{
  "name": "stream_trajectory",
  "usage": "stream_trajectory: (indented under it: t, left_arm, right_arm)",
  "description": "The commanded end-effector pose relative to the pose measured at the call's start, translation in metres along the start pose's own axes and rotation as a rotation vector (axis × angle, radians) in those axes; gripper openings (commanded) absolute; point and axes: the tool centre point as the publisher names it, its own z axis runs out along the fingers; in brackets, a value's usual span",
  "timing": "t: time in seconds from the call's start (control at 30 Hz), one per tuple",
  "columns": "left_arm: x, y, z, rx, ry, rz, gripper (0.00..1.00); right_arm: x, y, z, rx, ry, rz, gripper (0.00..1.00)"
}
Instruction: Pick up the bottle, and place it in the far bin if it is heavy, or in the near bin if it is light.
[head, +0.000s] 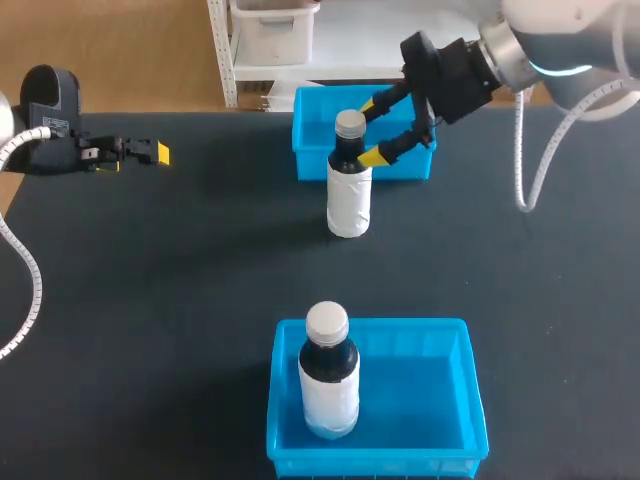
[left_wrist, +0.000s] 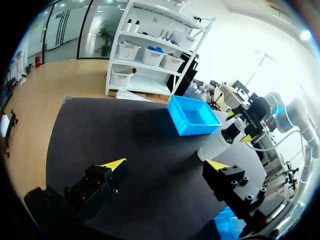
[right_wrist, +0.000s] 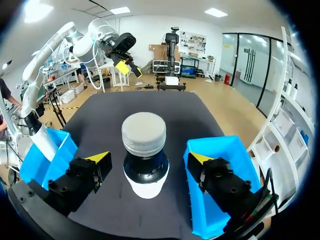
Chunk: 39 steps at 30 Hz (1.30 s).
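Presently at the grasp step, with the right gripper (head: 372, 130) spread apart around, not touching, the neck of the bottle (head: 349, 190), upright near the far edge of the table (head: 200, 260), just before the far bin (head: 305, 165); next, likely: close, lift, gauge weight, choose bin.

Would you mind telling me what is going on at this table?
The right gripper sits open around the neck of a bottle standing on the table in front of the far bin, not yet gripping it. A second bottle stands in the near bin. The left gripper hangs open at the left side.
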Motion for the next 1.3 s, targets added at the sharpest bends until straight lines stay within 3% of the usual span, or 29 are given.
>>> stream_trajectory:
  t: [0.03, 0.6, 0.77, 1.1, 1.17, 1.3]
  left_arm:
    - [0.000, 0.000, 0.000, 0.000, 0.000, 0.000, 1.00]
    - [0.000, 0.000, 0.000, 0.000, 0.000, 0.000, 1.00]
    - [0.000, 0.000, 0.000, 0.000, 0.000, 0.000, 1.00]
    - [0.000, 0.000, 0.000, 0.000, 0.000, 0.000, 1.00]
    - [0.000, 0.000, 0.000, 0.000, 0.000, 0.000, 1.00]
    - [0.000, 0.000, 0.000, 0.000, 0.000, 0.000, 1.00]
  right_arm:
    - [-0.005, 0.000, 0.007, 0.002, -0.007, -0.002, 1.00]
    - [-0.010, 0.000, 0.019, 0.000, -0.019, -0.001, 1.00]
    - [-0.011, 0.000, 0.021, -0.006, -0.019, -0.004, 0.96]
    - [-0.013, 0.000, 0.023, -0.011, -0.024, -0.012, 0.64]
    - [-0.013, 0.000, 0.023, -0.011, -0.024, -0.012, 0.52]
    - [-0.013, 0.001, 0.024, -0.012, -0.025, -0.014, 0.44]
